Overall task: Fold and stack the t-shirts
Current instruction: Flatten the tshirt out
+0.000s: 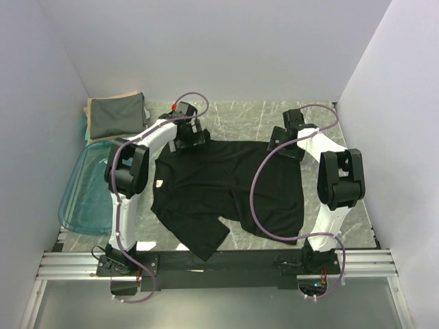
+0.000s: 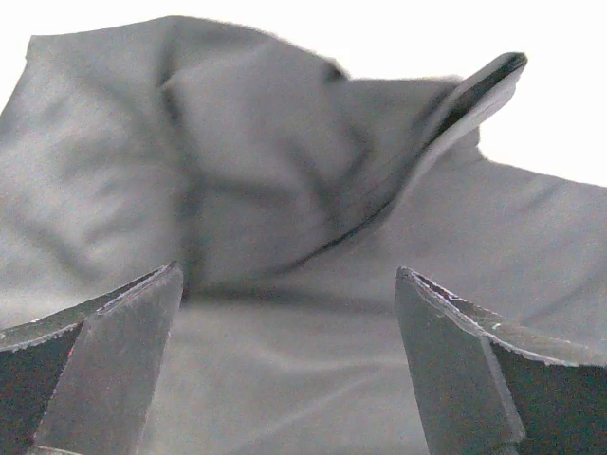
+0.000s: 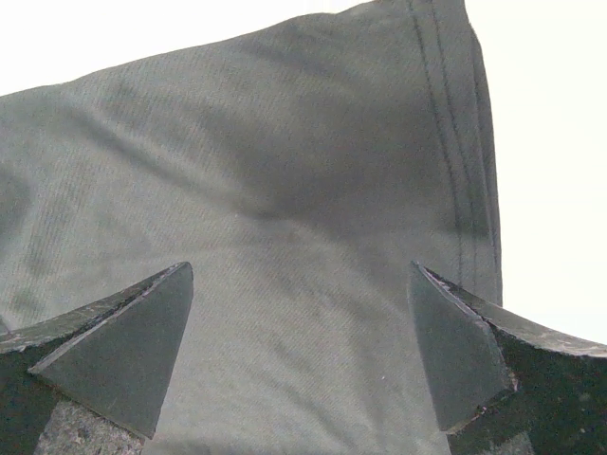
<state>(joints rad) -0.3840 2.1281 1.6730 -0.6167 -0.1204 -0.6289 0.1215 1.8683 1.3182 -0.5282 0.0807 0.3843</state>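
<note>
A black t-shirt (image 1: 233, 188) lies spread on the marble table, one sleeve pointing toward the near edge. My left gripper (image 1: 190, 137) is open over the shirt's far left corner; in the left wrist view its fingers (image 2: 114, 360) frame rumpled black cloth (image 2: 285, 190) with a raised fold. My right gripper (image 1: 283, 145) is open over the far right corner; in the right wrist view its fingers (image 3: 455, 351) frame flat cloth (image 3: 285, 190) near a stitched hem. A folded dark grey-green shirt (image 1: 116, 115) lies on a folded tan one (image 1: 90, 106) at the far left.
A clear blue plastic tub (image 1: 86, 188) sits at the table's left edge, next to the left arm. White walls close in the back and both sides. The metal base rail (image 1: 219, 264) runs along the near edge.
</note>
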